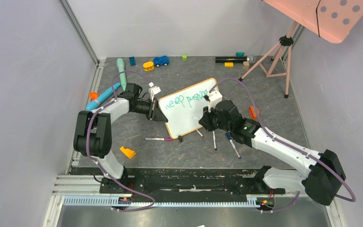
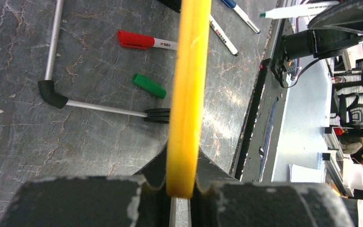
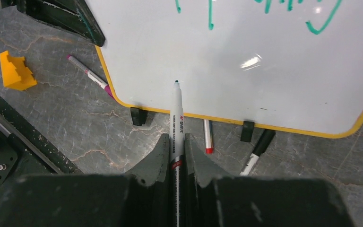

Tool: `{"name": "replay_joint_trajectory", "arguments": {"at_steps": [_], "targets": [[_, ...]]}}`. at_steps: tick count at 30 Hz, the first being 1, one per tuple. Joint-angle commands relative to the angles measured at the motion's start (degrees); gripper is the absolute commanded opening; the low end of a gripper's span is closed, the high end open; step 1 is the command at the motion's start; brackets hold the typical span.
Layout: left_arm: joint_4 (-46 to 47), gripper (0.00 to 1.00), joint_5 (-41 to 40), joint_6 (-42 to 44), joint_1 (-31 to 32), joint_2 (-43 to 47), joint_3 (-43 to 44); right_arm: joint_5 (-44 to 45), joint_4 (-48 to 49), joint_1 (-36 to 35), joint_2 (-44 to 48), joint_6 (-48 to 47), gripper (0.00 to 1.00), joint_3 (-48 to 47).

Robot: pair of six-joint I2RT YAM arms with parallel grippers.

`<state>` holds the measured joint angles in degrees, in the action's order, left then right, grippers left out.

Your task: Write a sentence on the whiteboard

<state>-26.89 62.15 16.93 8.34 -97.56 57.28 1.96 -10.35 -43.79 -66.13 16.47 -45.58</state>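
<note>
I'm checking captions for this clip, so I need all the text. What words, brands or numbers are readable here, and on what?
"Keep pushing": green handwriting on the whiteboard.
"M&G": on the red-capped marker; the smaller print beside it is too blurred to read.
Print on the held marker in the right gripper: too blurred to read.

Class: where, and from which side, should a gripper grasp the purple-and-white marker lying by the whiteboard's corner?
Take the marker by its white mid-barrel, from straight above, jaws across its width: it lies flat on the table, and its purple end sits close to the whiteboard frame.
</note>
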Motion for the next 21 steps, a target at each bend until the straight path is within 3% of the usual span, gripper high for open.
{"name": "replay_joint_trajectory", "arguments": {"at_steps": [1,21], "targets": [[-3.44,0.02,-7.84,1.29,2.46,-3.2,-1.35,-0.33,2.95,-1.54,-2.54,-1.94,0.0,-4.32],[-6.39,0.02,-6.26,3.96,2.47,-4.85,0.12,1.12,3.58,-8.03,-16.01,-5.39,0.0,-15.33]]}}
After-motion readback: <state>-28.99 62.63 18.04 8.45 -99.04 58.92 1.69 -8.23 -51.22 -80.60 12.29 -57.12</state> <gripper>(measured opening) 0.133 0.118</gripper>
